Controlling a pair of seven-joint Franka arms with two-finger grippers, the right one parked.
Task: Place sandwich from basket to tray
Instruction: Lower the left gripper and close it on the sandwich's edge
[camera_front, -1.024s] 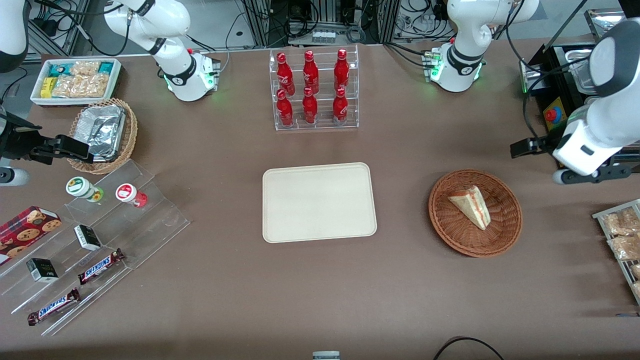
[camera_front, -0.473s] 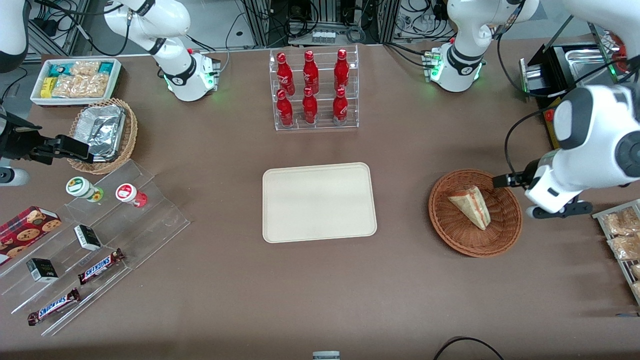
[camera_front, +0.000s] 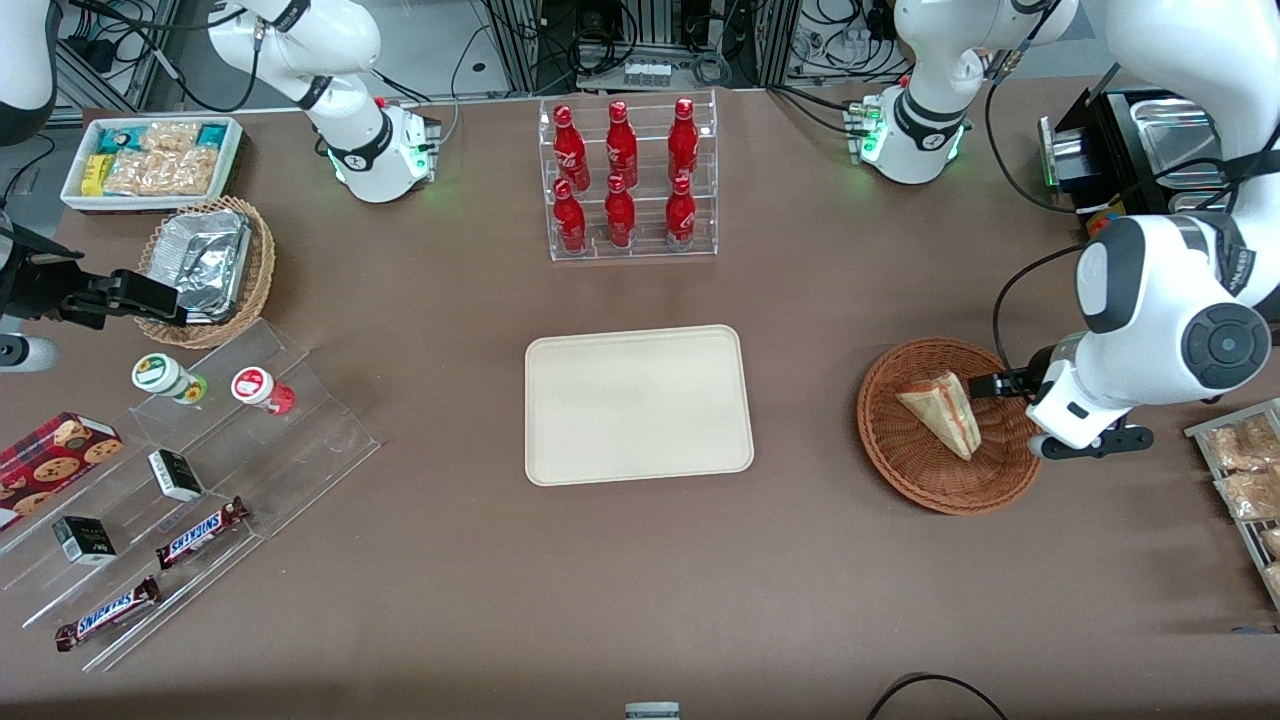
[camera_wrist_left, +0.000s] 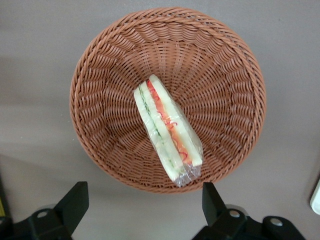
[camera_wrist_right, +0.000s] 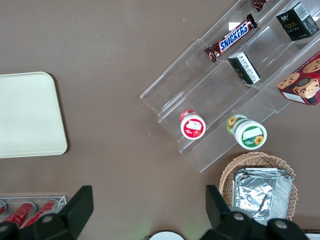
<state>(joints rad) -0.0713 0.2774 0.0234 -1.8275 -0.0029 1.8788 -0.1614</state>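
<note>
The sandwich (camera_front: 945, 408) is a plastic-wrapped wedge of pale bread with red and green filling, lying in the round reddish-brown basket (camera_front: 900, 470). The cream tray (camera_front: 638, 405) lies flat at the table's middle, toward the parked arm's end from the basket, with nothing on it. My left gripper (camera_front: 1088, 442) hangs over the basket's rim, toward the working arm's end. In the left wrist view the gripper (camera_wrist_left: 144, 187) is open above the basket (camera_wrist_left: 100, 75). The sandwich (camera_wrist_left: 167, 132) lies apart from both fingers. The right wrist view shows a corner of the tray (camera_wrist_right: 27, 115).
A clear rack of red bottles (camera_front: 630, 180) stands farther from the camera than the tray. A wire rack of snack packets (camera_front: 1245, 480) and a black box with a metal pan (camera_front: 1130, 140) sit near the working arm. Acrylic display steps (camera_front: 200, 470) are toward the parked arm's end.
The left arm has swung in from the working arm's end of the table toward the basket. Its gripper now hangs at the basket's rim. Sandwich, basket and tray have not moved.
</note>
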